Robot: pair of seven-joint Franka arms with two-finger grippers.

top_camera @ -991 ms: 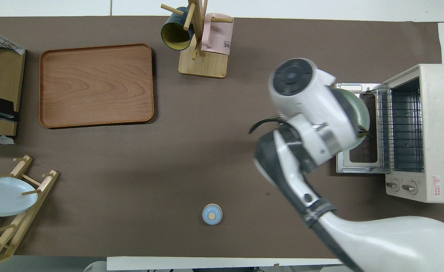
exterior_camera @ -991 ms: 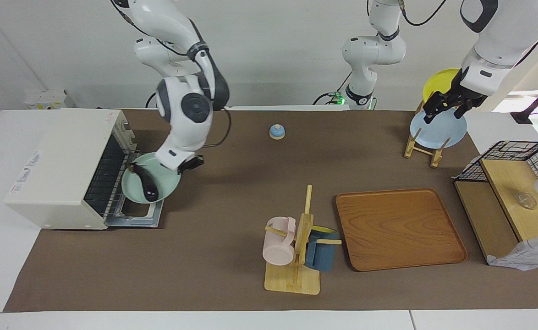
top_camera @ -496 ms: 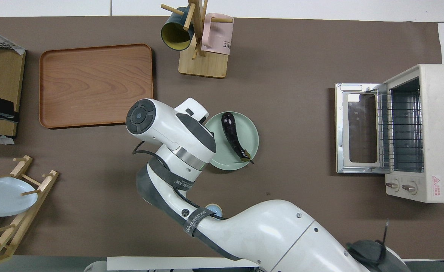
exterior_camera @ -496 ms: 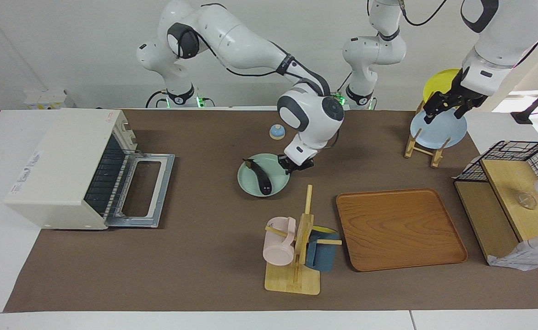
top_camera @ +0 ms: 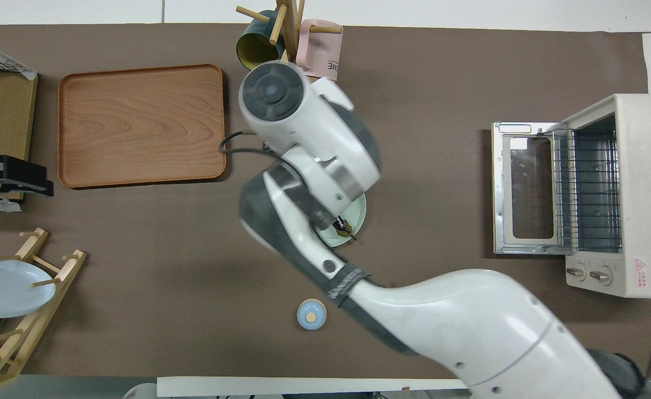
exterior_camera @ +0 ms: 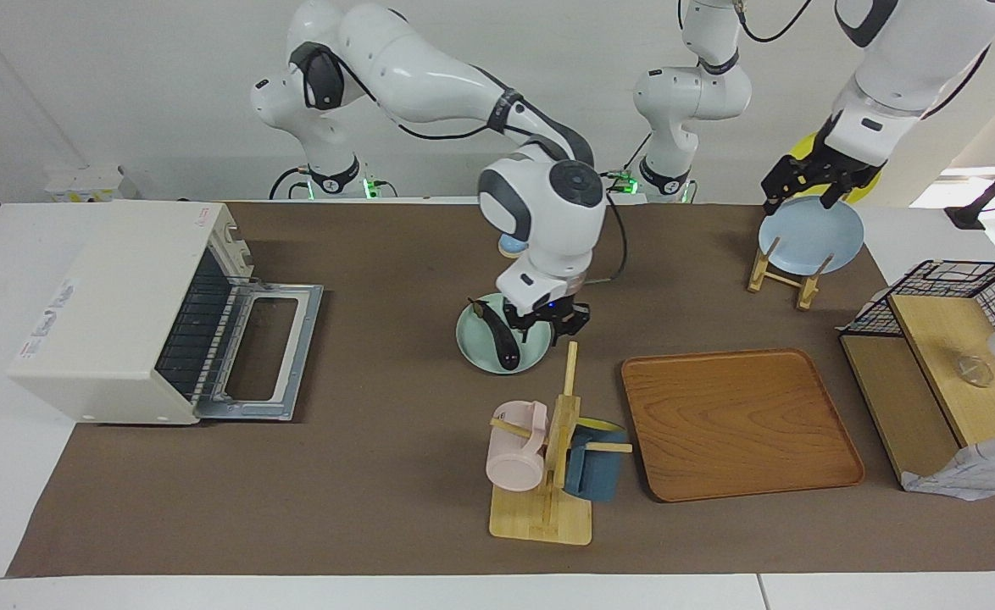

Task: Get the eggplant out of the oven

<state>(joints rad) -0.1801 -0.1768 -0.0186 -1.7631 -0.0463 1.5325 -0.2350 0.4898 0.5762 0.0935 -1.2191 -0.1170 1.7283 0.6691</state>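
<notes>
The dark purple eggplant lies on a mint-green plate on the table mat, between the small bell and the mug tree. The cream-white oven stands at the right arm's end with its door folded down and its wire rack bare. My right gripper hangs half open well above the plate, beside the eggplant. In the overhead view the right arm hides most of the plate; only the eggplant's stem end shows. My left gripper waits, open, high up by the shelf.
A mug tree with a pink and a blue mug stands just beside the plate. A wooden tray, a plate rack with a blue plate and a wood-and-wire shelf stand toward the left arm's end.
The right arm carried the plate with the eggplant from the oven's door to the middle of the table, let go of its rim and swung over it. The left gripper rose slightly.
</notes>
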